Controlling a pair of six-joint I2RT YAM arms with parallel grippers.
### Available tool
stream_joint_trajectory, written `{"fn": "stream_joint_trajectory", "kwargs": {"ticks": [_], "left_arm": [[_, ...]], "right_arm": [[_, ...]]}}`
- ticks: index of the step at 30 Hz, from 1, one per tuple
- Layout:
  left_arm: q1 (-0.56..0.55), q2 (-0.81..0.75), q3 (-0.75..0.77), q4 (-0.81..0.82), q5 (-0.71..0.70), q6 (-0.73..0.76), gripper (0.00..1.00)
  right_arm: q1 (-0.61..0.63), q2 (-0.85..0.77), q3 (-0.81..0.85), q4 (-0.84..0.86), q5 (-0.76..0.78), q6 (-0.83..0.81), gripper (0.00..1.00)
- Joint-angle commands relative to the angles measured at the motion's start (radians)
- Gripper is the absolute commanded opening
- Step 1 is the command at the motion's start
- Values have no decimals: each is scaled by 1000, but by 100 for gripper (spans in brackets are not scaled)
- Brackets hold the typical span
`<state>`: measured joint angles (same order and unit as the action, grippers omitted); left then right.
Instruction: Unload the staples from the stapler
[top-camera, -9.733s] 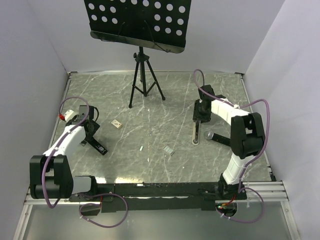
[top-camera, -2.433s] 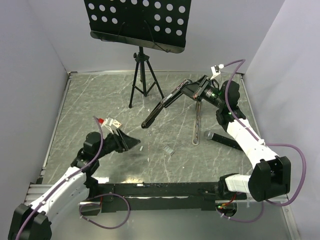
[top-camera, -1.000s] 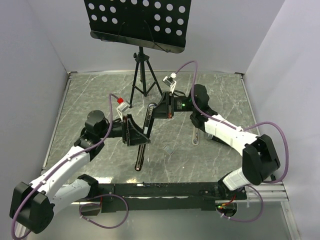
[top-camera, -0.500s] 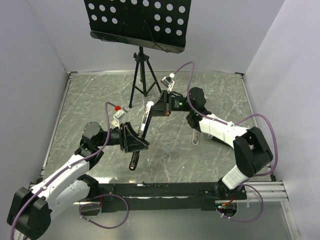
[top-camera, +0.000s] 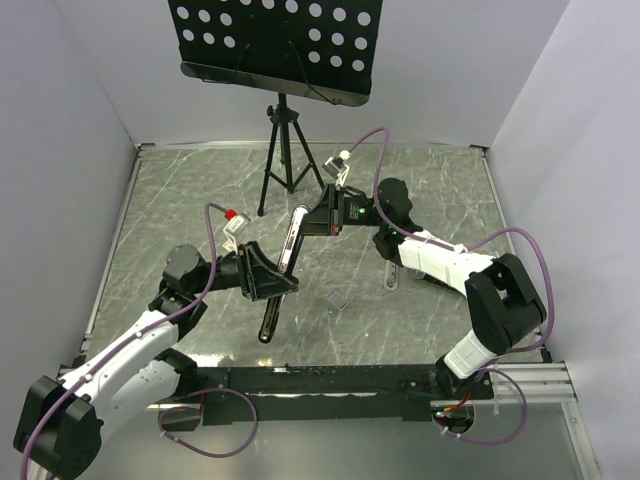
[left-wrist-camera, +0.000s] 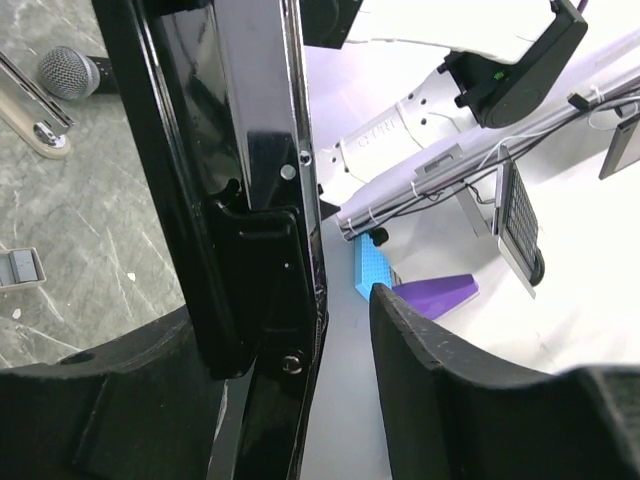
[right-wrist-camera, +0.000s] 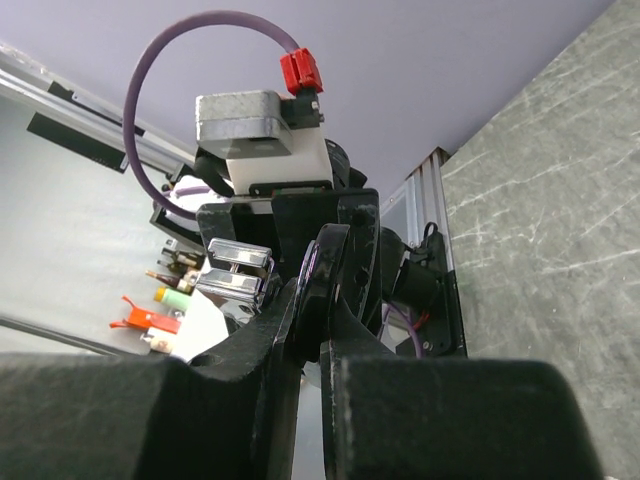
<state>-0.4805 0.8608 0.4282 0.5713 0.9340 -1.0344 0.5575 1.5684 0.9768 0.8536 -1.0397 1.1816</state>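
The stapler (top-camera: 268, 318) is a long black bar hanging steeply above the middle of the table, top end up. My right gripper (top-camera: 306, 219) is shut on that top end; in the right wrist view the stapler (right-wrist-camera: 340, 270) is pinched between the fingers of the right gripper (right-wrist-camera: 325, 335). My left gripper (top-camera: 278, 272) stands open around the stapler's middle. In the left wrist view the stapler (left-wrist-camera: 255, 150) lies against one side of the left gripper (left-wrist-camera: 290, 320), with a clear gap to the other finger (left-wrist-camera: 430, 380). The staples are hidden in every view.
A small grey block (top-camera: 336, 298) lies on the table right of the stapler's lower end, the same grey block (left-wrist-camera: 18, 268) showing at the left wrist view's edge. A pale bar (top-camera: 389, 272) and a microphone (left-wrist-camera: 65, 72) lie under the right arm. A tripod music stand (top-camera: 285, 170) stands behind.
The stapler has shifted slightly left and slants a little more. My left gripper has drawn back a little with it, its jaws narrowing. The right grip is unchanged.
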Motion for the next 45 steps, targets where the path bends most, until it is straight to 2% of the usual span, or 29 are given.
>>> {"fn": "stream_joint_trajectory", "kwargs": {"ticks": [1, 9, 18, 24, 25, 26, 28, 29, 31, 32, 34, 35, 37, 38, 41, 45], "left_arm": [[-3, -42, -15, 85, -40, -16, 59], [-3, -65, -35, 128, -58, -50, 52], [-3, -25, -43, 208, -78, -107, 58], [-3, 3, -68, 288, -77, -165, 48], [-3, 6, -68, 304, -77, -171, 44], [-3, 6, -71, 314, -77, -177, 36], [-3, 9, -75, 325, -83, -187, 25], [-1, 9, -75, 320, -87, -187, 12], [-3, -9, -72, 288, -103, -164, 1], [-1, -16, -69, 227, -133, -148, 1], [-1, -38, -68, 184, -156, -118, 1], [-3, -43, -66, 161, -162, -113, 1], [-1, -60, -54, 107, -173, -90, 1], [-3, -68, -46, 43, -187, -76, 1], [-1, -95, -5, -51, -218, -18, 1], [-1, -120, 50, -312, -367, 106, 1]], "right_arm": [[-7, -42, -1, 91, 1, 13, 0], [-7, -47, -10, 97, 6, 15, 0], [-5, -62, -33, 85, 4, 3, 0], [-5, -68, -35, 82, 4, 0, 0], [-7, -70, -35, 81, 6, 0, 0], [-5, -70, -35, 76, 7, -3, 0], [-7, -68, -35, 71, 10, -5, 0], [-7, -67, -36, 70, 12, -7, 3], [-8, -68, -43, 56, 27, -20, 19], [-13, -82, -50, 55, 41, -26, 32], [-19, -102, -66, 10, 72, -65, 40], [-21, -114, -63, -23, 76, -83, 47], [-24, -122, -44, -98, 81, -132, 54], [-28, -128, -41, -111, 84, -140, 60], [-47, -142, -64, -94, 102, -134, 67], [-80, -157, -131, -44, 112, -88, 69]]}}
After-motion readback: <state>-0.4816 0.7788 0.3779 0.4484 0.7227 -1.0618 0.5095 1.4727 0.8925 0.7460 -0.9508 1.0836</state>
